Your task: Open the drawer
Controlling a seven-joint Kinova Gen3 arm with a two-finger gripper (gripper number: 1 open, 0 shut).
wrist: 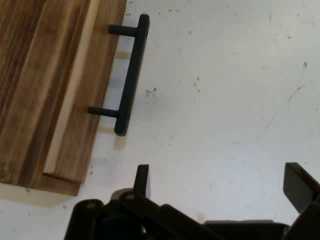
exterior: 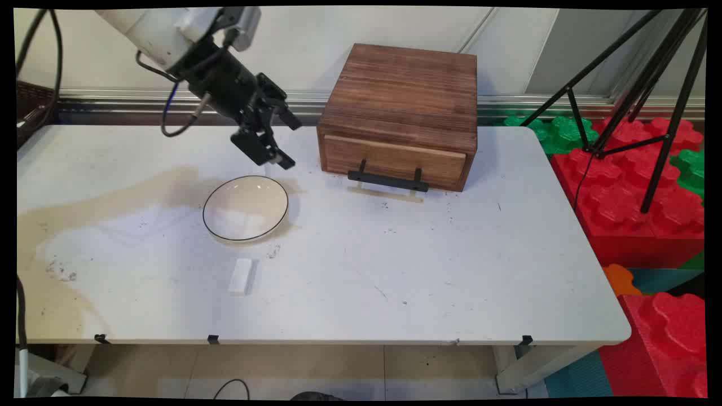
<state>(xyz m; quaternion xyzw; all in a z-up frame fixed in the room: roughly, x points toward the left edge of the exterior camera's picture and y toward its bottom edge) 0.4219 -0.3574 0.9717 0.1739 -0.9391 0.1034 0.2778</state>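
Gripper hangs in the air over the tabletop's rear-left part, angled down and rightward, fingers spread wide with nothing between them; hand view confirms both fingertips well apart over bare table. It holds nothing and touches nothing.

Nearest thing: white bowl with a dark rim, just below and in front of the gripper, left of the tabletop's centre. Risk as I read it: a straight descent could put the lower finger on the bowl's rear rim and tip or skid it.

Small white block lies in front of the bowl, toward the front edge. Low contrast on the white top, easy to miss or nudge.

Wooden drawer box sits at the rear edge, right of the gripper, drawer closed, black handle sticking out low over the table. Hand view looks at that handle. A sideways sweep could clip it or shove the whole box, which doesn't look fastened down.

Black cables loop under the wrist; snag risk near the box corner.

Surface: white table, scuffed, with a tan stain across the left side. Room: pale wall behind, black tripod and red and green foam blocks off the right edge.
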